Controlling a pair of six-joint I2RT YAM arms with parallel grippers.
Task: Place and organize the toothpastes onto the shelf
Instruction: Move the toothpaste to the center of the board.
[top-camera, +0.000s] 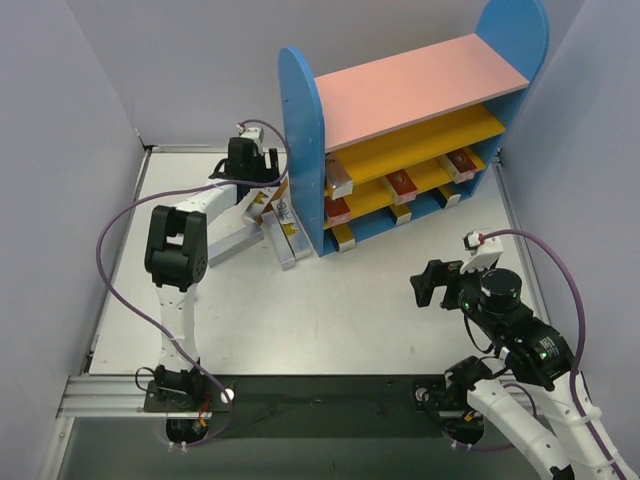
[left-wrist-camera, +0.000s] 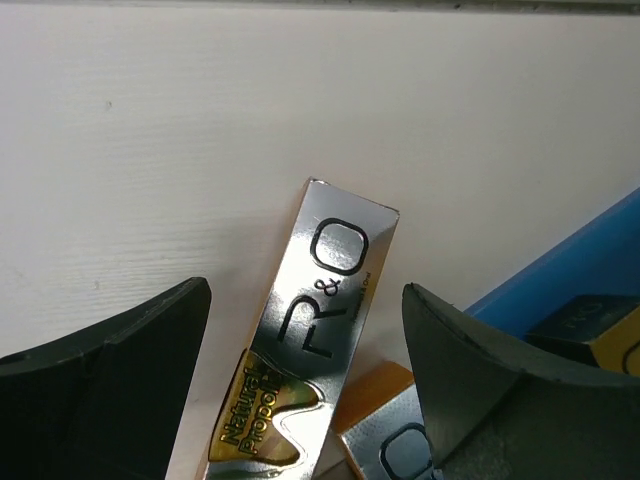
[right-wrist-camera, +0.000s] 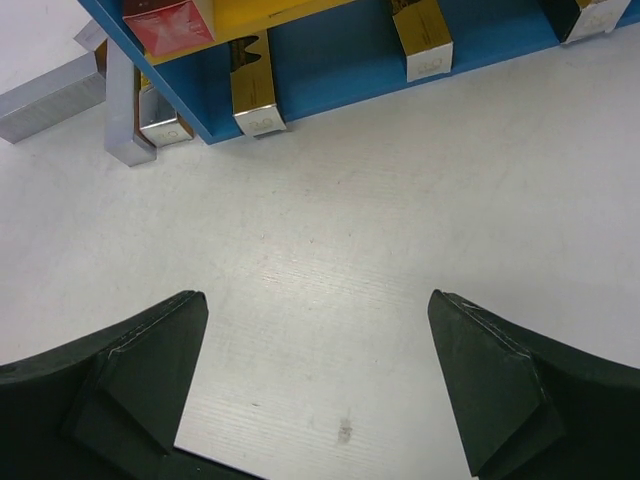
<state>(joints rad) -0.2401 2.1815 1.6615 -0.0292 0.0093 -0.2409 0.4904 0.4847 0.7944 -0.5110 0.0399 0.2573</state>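
table (top-camera: 330, 300): white top, carries shelf plus loose boxes
shelf (top-camera: 302, 110): stands far right on table
yellow boards: red toothpastes (top-camera: 402, 184), ends poking out
blue base: yellow-ended toothpastes (top-camera: 343, 237)
loose on table: silver toothpastes (top-camera: 290, 240) heaped just left of shelf

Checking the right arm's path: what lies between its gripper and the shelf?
Only bare table, shown in the right wrist view, between the open right gripper and the shelf.

Bright, even light; soft shadows

Some toothpastes (top-camera: 403, 184) on shelf (top-camera: 303, 120); silver boxes (top-camera: 287, 235) heaped beside
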